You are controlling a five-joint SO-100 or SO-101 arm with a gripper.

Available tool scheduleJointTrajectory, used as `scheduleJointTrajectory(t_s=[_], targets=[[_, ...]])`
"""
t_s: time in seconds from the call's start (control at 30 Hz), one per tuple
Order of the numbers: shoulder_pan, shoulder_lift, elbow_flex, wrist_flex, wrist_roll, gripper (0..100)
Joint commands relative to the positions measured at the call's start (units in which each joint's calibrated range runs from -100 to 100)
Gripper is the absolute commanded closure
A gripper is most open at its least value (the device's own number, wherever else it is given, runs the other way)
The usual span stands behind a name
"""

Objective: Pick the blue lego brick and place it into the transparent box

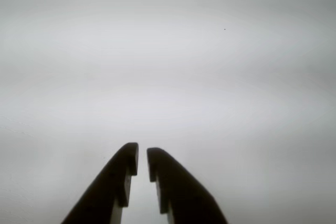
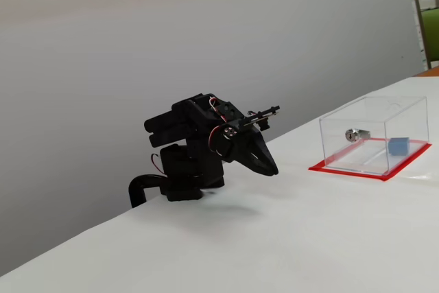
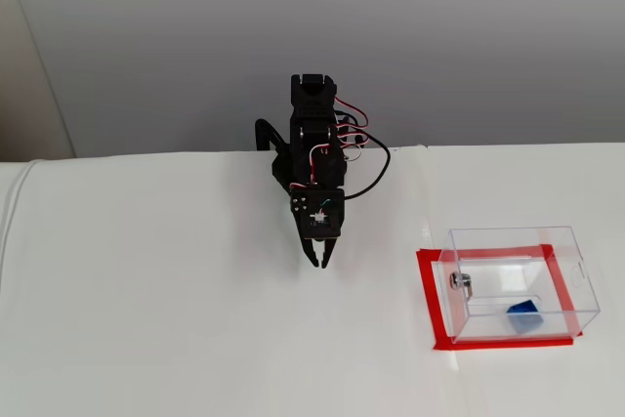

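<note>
The blue lego brick [image 2: 398, 146] [image 3: 523, 313] lies inside the transparent box [image 2: 411, 111] [image 3: 508, 238], near one end on its floor. The box stands on a red flat base [image 2: 346, 169] [image 3: 428, 300], with a small silver lock part [image 2: 357, 134] [image 3: 461, 283] in one wall. My gripper [image 1: 143, 153] [image 2: 273, 169] [image 3: 320, 263] is folded back close to the arm's base, well away from the box. Its tips point down at the bare white table. The dark fingers [image 1: 121, 174] sit almost together with nothing between them.
The white table [image 2: 309, 238] [image 3: 146, 319] runs wide around the arm, backed by a plain grey wall. The arm's base [image 2: 185, 180] stands at the table's rear edge. Shelving shows at the far right in a fixed view [image 2: 426, 12].
</note>
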Motion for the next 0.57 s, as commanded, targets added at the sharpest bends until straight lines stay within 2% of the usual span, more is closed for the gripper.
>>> scheduleJointTrajectory(t_s=[0.0, 0.53], targets=[[0.40, -0.42, 0.87, 0.19, 0.20, 98], [0.70, -0.42, 0.87, 0.19, -0.06, 98]])
